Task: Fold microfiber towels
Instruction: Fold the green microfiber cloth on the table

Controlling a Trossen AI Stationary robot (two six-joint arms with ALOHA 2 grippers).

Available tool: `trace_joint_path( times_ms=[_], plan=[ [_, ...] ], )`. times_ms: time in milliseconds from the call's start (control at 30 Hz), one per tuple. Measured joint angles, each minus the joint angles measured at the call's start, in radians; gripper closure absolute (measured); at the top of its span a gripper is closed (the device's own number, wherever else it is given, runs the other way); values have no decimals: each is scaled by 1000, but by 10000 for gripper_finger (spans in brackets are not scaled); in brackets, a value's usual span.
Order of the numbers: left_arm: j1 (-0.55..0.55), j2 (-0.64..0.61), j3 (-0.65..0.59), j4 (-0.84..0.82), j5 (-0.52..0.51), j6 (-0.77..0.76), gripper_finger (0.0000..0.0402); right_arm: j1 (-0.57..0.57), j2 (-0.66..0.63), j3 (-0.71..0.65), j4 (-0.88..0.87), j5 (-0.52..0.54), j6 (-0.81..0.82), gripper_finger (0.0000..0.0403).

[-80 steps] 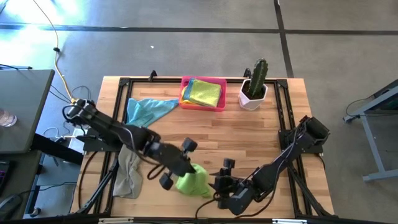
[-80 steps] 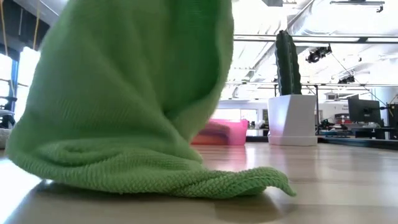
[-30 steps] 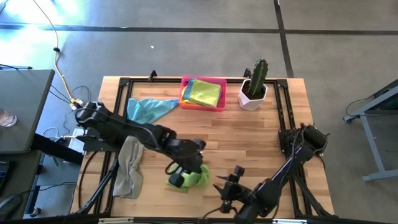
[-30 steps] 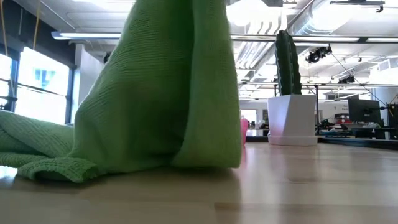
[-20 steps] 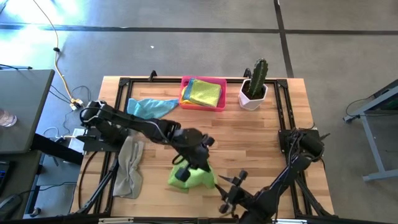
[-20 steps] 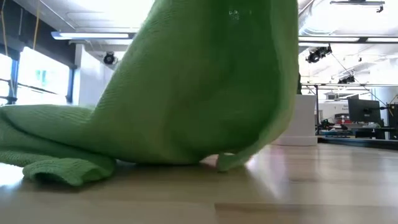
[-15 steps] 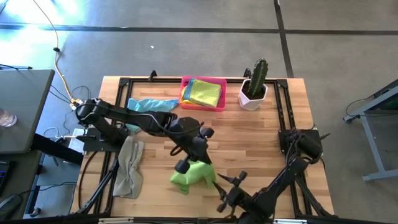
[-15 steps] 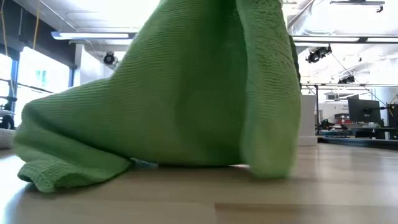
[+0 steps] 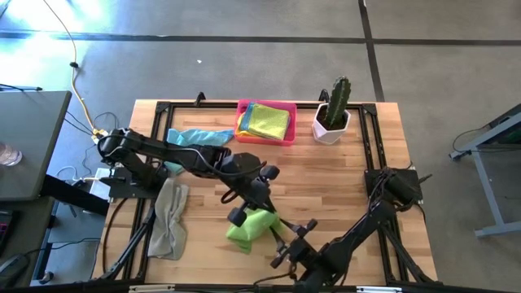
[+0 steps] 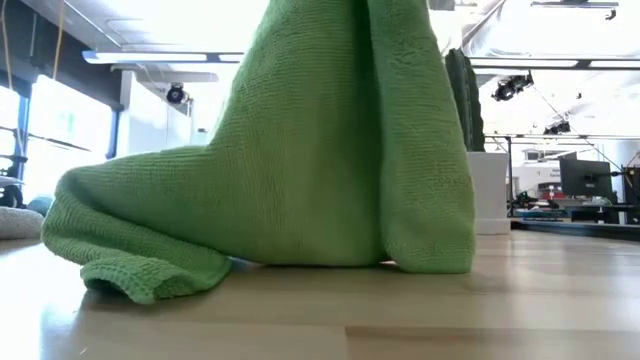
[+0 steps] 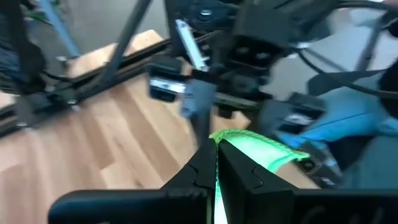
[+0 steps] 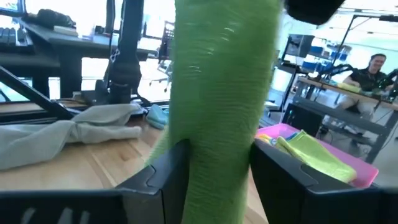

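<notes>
Right gripper (image 9: 281, 244) nearer green towel (image 9: 252, 225) (table-front)

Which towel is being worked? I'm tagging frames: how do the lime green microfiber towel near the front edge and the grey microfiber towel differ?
The lime green microfiber towel hangs pinched in the shut left gripper, its hem dragging on the wooden table; the grey microfiber towel lies crumpled flat and untouched. The right gripper straddles the green one, none nears the grey. Both are unfolded.
</notes>
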Motion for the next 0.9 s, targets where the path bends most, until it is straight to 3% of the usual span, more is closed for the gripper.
trace_joint_path(
  times_ms=[233,467,567,800,900],
  plan=[
    [30,0,0,6,-37,23,401,19,0,0,142,21,-214,242],
    [23,8,-3,-141,-20,-67,401,13,0,0,137,3,-200,242],
    [10,16,-39,-181,-18,-140,401,-6,0,0,122,-108,-140,242],
    [-30,16,-176,-205,-18,-226,401,-95,-31,0,-51,-556,-39,242],
    [-57,16,-226,-200,-31,-231,401,-117,-69,0,-201,-642,-27,242]
  ],
)
